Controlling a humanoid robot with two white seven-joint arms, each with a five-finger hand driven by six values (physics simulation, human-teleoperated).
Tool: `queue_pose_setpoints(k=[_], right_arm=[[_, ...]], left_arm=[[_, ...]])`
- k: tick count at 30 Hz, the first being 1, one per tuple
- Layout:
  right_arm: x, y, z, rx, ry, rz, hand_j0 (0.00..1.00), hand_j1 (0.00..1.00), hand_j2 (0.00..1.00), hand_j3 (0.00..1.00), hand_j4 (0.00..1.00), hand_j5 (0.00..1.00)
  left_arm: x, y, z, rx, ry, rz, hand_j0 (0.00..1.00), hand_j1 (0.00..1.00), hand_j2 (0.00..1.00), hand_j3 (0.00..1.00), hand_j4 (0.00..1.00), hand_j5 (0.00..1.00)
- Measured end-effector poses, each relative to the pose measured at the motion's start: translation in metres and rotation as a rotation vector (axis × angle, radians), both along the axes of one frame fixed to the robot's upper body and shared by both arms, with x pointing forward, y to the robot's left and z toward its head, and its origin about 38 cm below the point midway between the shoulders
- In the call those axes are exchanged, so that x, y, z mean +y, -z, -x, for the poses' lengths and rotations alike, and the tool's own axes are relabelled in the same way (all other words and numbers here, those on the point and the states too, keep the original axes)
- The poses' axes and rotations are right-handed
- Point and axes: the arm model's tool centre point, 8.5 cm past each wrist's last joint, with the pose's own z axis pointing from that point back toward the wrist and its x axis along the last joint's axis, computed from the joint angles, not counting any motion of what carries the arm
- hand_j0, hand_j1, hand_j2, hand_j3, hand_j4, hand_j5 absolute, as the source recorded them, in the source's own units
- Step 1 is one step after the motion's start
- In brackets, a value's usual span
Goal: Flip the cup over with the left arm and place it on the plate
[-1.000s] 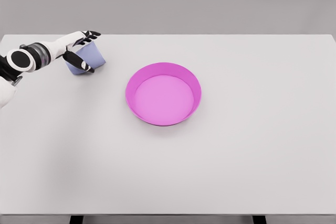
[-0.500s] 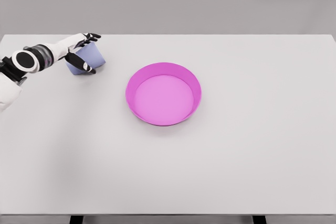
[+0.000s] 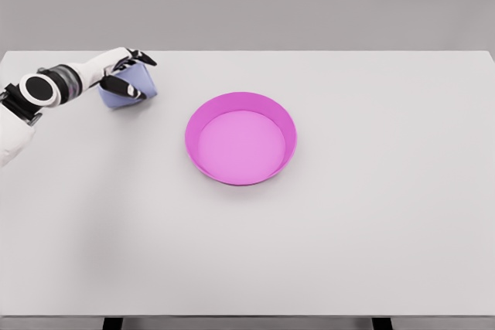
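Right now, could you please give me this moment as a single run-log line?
left hand: shut on cup | cup: far left of table, not flipped | plate: empty, centre | right arm: not in view

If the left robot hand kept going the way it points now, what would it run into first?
The cup: the left robot hand points rightward, fingers already closed around it. Beyond the cup only bare table shows; the pink plate lies nearer the camera, probably off that line.

Bare sim test scene, not a real room. Flat white bench [image 3: 325, 253] fills the view, plain grey backdrop behind it, no walls or furniture detail. Dark bench legs just show at the bottom edge, probably. Uniform lighting, untextured surfaces: reads as a rendered lab-style setup.
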Motion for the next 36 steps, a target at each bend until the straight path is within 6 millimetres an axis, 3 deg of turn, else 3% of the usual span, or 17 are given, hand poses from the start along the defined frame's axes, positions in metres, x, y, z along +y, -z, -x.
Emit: queue_pose_setpoints(k=[10,17,23,29,36], right_arm=[[0.0,0.0,0.0,0.0,0.0,0.0,1.0,1.0,1.0,1.0,1.0,1.0],[0.0,0.0,0.0,0.0,0.0,0.0,1.0,1.0,1.0,1.0,1.0,1.0],[0.0,0.0,0.0,0.0,0.0,0.0,1.0,1.0,1.0,1.0,1.0,1.0],[0.0,0.0,0.0,0.0,0.0,0.0,1.0,1.0,1.0,1.0,1.0,1.0],[0.0,0.0,0.0,0.0,0.0,0.0,1.0,1.0,1.0,1.0,1.0,1.0]], left_arm=[[-0.044,-0.043,0.01,-0.187,0.225,0.192,0.67,0.67,0.67,0.67,0.67,0.67],[-0.087,-0.05,0.043,-0.237,0.401,0.432,0.68,0.68,0.68,0.68,0.68,0.68],[-0.102,-0.066,0.062,-0.273,0.46,0.607,0.68,0.68,0.68,0.68,0.68,0.68],[-0.105,-0.062,0.068,-0.262,0.464,0.653,0.67,0.67,0.67,0.67,0.67,0.67],[-0.11,-0.041,0.078,-0.221,0.459,0.671,0.67,0.67,0.67,0.67,0.67,0.67]])
